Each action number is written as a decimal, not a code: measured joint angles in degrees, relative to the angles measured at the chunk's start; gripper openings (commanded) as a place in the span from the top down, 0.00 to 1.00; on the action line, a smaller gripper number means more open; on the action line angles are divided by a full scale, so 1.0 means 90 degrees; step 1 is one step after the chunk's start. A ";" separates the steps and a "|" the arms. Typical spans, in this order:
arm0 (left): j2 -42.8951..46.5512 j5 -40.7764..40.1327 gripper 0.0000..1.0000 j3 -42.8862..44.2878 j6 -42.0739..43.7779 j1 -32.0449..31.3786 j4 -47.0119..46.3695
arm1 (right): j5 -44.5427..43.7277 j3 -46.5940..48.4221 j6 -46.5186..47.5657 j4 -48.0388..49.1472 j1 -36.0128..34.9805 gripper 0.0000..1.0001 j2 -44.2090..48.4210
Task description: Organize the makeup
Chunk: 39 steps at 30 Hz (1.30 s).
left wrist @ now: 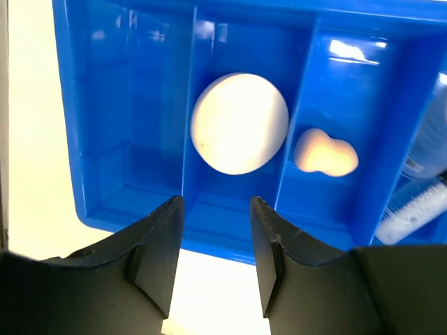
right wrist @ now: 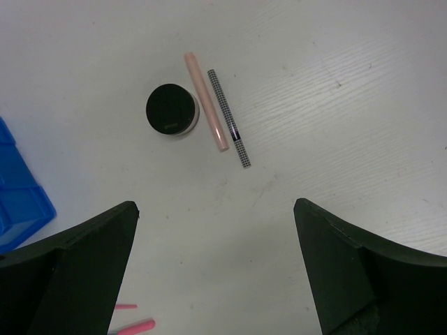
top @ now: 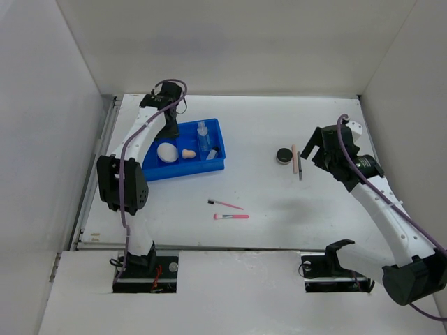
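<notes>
Table (top: 265, 125): carries the blue divided tray (top: 181, 169) on the left side and loose makeup on the centre and right.

Tray: partly filled. In the left wrist view, one compartment at the far side from the bottles is bare.

Left gripper (left wrist: 216, 209): hovers over the tray. Jaws stand moderately apart with nothing between them.

Right gripper (right wrist: 215, 206): hangs above the table near the right-hand group. Jaws spread wide, empty.

Clear bottles (top: 204, 137): lie in an end compartment of the tray. Placed.

White puff (left wrist: 239, 123): in a middle compartment. Placed.

Black jar (right wrist: 171, 110): on the table, well apart from the tray. Not placed.

Peach sponge (left wrist: 325, 152): in the compartment between puff and bottles. Placed.

Pink-handled brushes (top: 231, 216): two, on the table in front of the tray. Not placed.

Beige stick (right wrist: 207, 101): just beside the jar. Not placed.

Dark pencil (right wrist: 228, 117): alongside the stick. Not placed.

Assessment: roughly half complete; the five pieces on the table are outstanding.
</notes>
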<state>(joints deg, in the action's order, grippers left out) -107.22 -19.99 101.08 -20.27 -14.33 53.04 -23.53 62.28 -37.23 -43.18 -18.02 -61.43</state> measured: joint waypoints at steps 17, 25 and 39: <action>-0.0415 0.0532 0.34 -0.0731 -0.1093 0.0493 -0.0070 | 0.0075 -0.0022 0.0061 0.0041 0.0000 0.01 -0.0228; -0.0418 0.0554 0.50 -0.0981 -0.1362 0.0505 -0.0279 | 0.0100 -0.0022 0.0112 0.0041 0.0000 0.01 -0.0277; -0.0607 0.0525 0.47 -0.1052 -0.1540 0.0505 -0.0544 | 0.0097 -0.0022 0.0112 0.0041 0.0000 0.01 -0.0277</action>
<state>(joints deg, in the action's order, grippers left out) -112.68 -15.27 91.61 -34.13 -9.78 48.14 -22.65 62.08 -36.23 -42.81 -18.02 -63.92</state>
